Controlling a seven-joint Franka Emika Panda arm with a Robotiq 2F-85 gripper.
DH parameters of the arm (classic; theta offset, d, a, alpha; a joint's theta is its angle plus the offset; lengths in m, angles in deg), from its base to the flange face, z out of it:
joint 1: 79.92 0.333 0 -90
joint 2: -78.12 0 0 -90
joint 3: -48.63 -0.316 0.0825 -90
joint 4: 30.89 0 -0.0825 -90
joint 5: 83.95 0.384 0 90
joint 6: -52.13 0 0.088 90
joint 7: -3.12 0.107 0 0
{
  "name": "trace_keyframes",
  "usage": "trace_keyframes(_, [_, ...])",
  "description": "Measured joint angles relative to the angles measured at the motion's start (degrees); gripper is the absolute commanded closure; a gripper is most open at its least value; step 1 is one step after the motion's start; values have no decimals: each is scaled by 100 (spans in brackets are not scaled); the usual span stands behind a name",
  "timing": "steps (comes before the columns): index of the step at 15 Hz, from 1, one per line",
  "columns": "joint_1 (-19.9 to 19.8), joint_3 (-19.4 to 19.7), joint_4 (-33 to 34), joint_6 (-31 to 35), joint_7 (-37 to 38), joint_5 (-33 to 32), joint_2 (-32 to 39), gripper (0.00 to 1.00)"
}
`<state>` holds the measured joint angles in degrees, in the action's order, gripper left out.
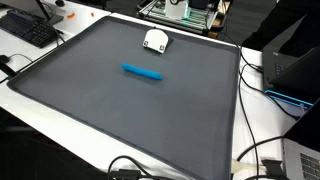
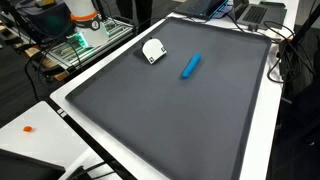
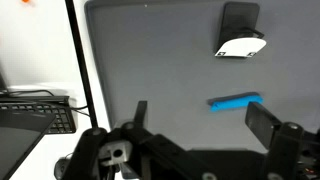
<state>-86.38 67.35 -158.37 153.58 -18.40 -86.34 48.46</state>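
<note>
While a blue marker point(image 1: 142, 71) is lying flat on the grey mat point(image 1: 100, 115), near but not touching a white-and-black device point(image 1: 155, 40), the gripper point(image 3: 200, 115) is hovering clear of both with its jaws standing wide apart and gripping nothing, a black keyboard point(image 3: 40, 115) sitting beyond the mat's edge.

Even, fairly bright indoor light falls on the grey mat point(image 1: 150, 115) in both exterior views, leaving a soft pale sheen near its middle and no hard glare. The blue pen point(image 1: 142, 72) on the mat throws only a thin, faint shadow. In the wrist view the claw point(image 3: 203, 120) at the mat's near edge is dark and blurred; the mat looks sharper. All the pictures are coarse.
</note>
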Motion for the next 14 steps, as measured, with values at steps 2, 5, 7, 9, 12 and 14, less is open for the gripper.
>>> trace_keyframes(2, [0, 0, 0, 0, 0, 0, 0, 0])
trace_keyframes(5, [0, 0, 0, 0, 0, 0, 0, 0])
trace_keyframes(7, [-5, -30, -6, 0, 2, 2, 1, 0])
trace_keyframes(9, [4, -169, -83, -50, 61, 52, 15, 0])
trace_keyframes(12, [33, -499, -332, -74, 518, 326, 49, 0])
trace_keyframes(14, [74, -687, -529, -103, 942, 733, 79, 0])
